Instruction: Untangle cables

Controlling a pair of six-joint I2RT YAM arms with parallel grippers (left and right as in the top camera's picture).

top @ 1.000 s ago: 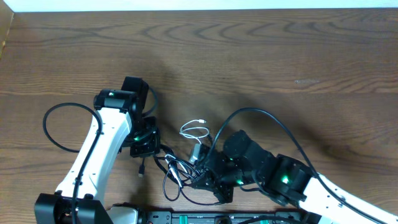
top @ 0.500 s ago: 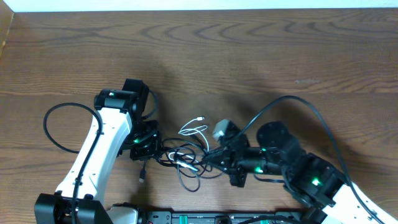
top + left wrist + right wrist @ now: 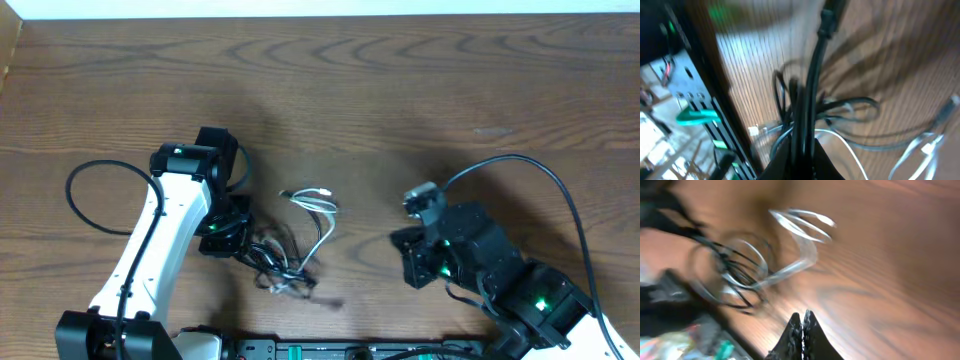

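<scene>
A tangle of black cable (image 3: 275, 268) lies near the table's front edge, with a white cable (image 3: 318, 207) looping out of it up and to the right. My left gripper (image 3: 240, 243) sits at the tangle's left side. In the left wrist view it (image 3: 802, 144) is shut on a black cable strand (image 3: 815, 75) that runs straight up from the fingers. My right gripper (image 3: 400, 252) is well to the right of the cables, on bare wood. Its fingers (image 3: 801, 319) are shut with nothing between them; the white loops (image 3: 802, 225) and black loops (image 3: 735, 275) lie ahead, blurred.
The arms' own black supply cables arc over the table at the left (image 3: 85, 200) and right (image 3: 540, 175). A black equipment rail (image 3: 330, 350) runs along the front edge, close in front of the tangle. Bare wooden table (image 3: 400, 90) stretches across the back.
My right gripper left the tangle and drew back to the right, now shut on nothing. The cable bundle shifted left and toward the front edge, still held by my left gripper.
</scene>
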